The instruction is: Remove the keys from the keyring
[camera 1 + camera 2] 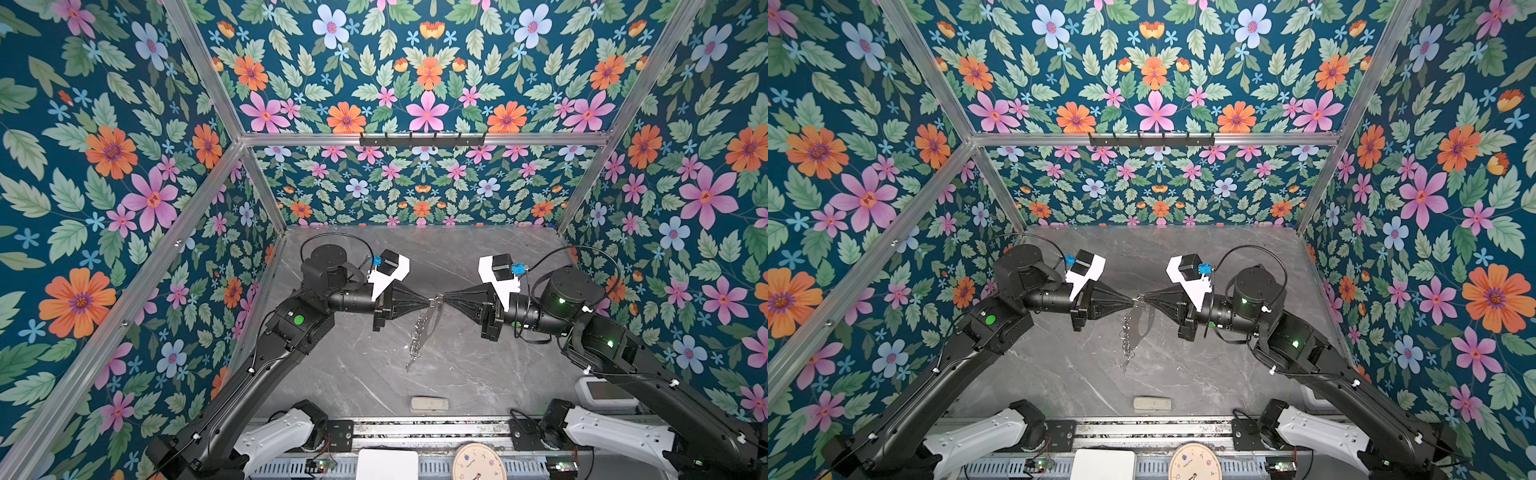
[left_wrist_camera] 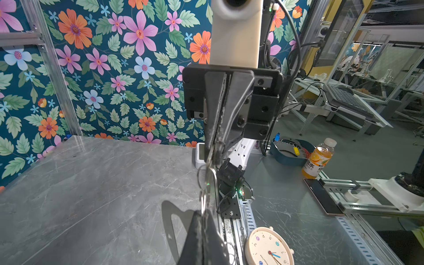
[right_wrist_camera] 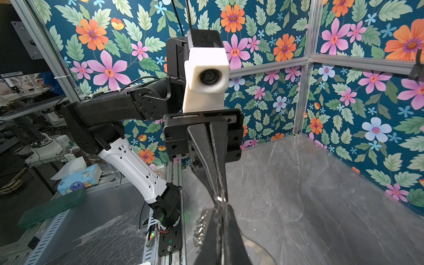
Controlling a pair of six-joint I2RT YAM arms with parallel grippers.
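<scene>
Above the grey marble table (image 1: 353,374), my left gripper (image 1: 432,300) and right gripper (image 1: 444,297) meet tip to tip, both shut on the top of the keyring (image 1: 438,297). A silver link chain (image 1: 419,332) hangs from it, ending in small rings well above the table. Beside the chain hangs the flat grey oval loop (image 1: 436,320). In the left wrist view my left gripper (image 2: 203,214) pinches a silver ring (image 2: 203,199), and the right gripper (image 2: 214,149) faces it. In the right wrist view my right gripper (image 3: 221,207) grips bright metal beside the chain (image 3: 200,227). The keys cannot be told from the rings and links.
A pale beige block (image 1: 429,404) lies near the table's front edge. Past that edge are a round clock (image 1: 478,463) and a white pad (image 1: 386,463). A white device (image 1: 602,392) sits at the front right. Off the table stand an orange drink bottle (image 2: 320,160) and a blue bowl (image 2: 291,158).
</scene>
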